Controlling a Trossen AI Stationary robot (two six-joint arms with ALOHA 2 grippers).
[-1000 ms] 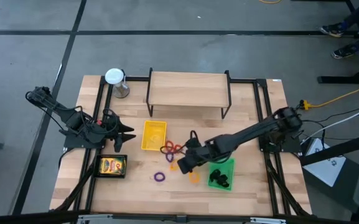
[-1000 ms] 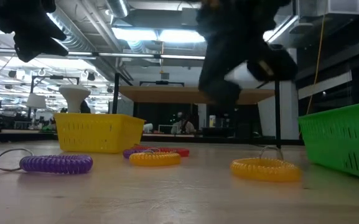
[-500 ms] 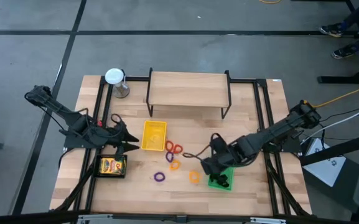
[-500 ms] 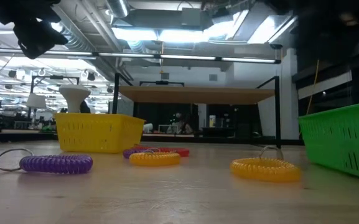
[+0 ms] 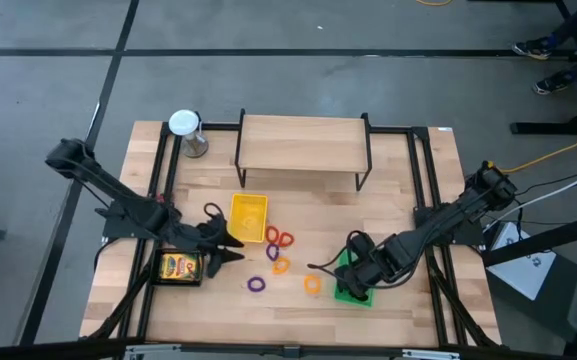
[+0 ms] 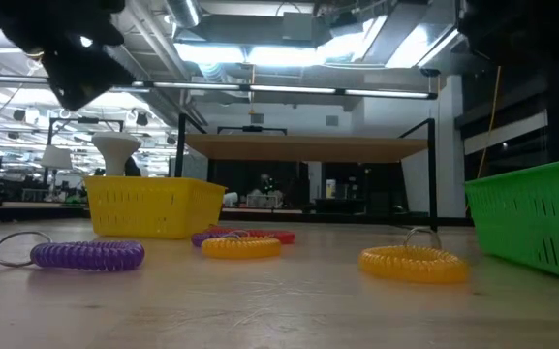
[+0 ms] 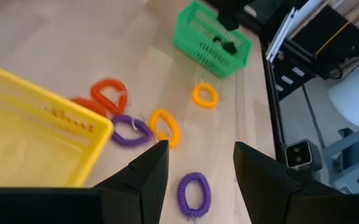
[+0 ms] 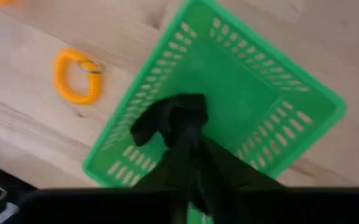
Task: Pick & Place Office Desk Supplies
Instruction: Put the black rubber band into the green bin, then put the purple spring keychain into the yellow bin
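The right gripper (image 8: 185, 143) hangs directly over the green perforated plastic tray (image 5: 366, 292) at the near right of the wooden counter (image 5: 408, 190), with a small black clip (image 8: 170, 118) at its fingertips; the right wrist view does not show whether the fingers grip the clip or have begun to part, so I cannot tell how far open they are. In my judgement the step in hand is the reach for this clip in the green tray, where further black clips (image 7: 228, 45) lie. The left gripper (image 7: 195, 165) is held over the middle of the counter, just near of the yellow perforated plastic tray (image 5: 247, 218), its fingers standing apart with nothing between them. Loose on the counter between the two trays lie the thin coiled rings: a purple ring (image 5: 256, 284) nearest the front edge, an orange-yellow ring (image 5: 313, 284) just left of the green tray, and a cluster of red, purple and yellow rings (image 5: 279, 245) beside the yellow tray. A yellow printed box (image 5: 180, 267) sits in the black tray (image 5: 158, 270) at the near left. The next move appears to call for a clean grasp of the clip inside the green tray walls, then a descent of the left gripper onto the purple ring, which lies ahead of its fingers.
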